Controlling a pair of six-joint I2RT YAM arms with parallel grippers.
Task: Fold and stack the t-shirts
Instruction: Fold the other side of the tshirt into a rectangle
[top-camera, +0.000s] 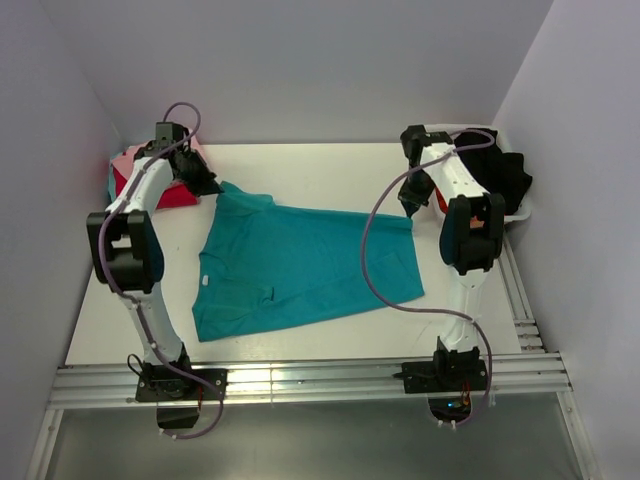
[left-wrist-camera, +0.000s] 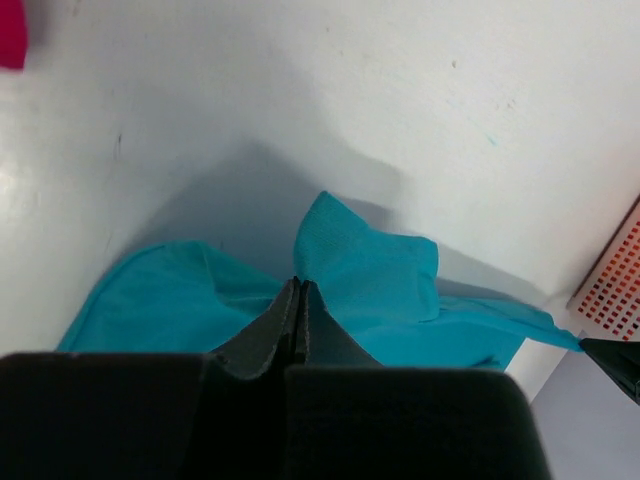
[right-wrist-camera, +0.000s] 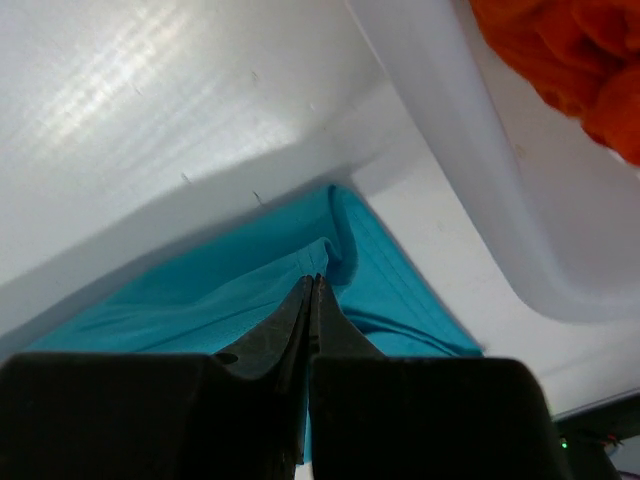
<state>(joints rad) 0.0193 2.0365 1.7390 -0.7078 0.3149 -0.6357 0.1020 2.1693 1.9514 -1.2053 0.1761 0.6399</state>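
both jaws closed on the teal t-shirt (top-camera: 300, 265), pinching its far corners.

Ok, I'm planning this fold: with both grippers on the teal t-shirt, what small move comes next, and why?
Probably lower both together slightly. The left gripper and right gripper are shut on the far edge of the teal t-shirt while the rest lies spread on the table, so an even lowering lays that raised edge down.
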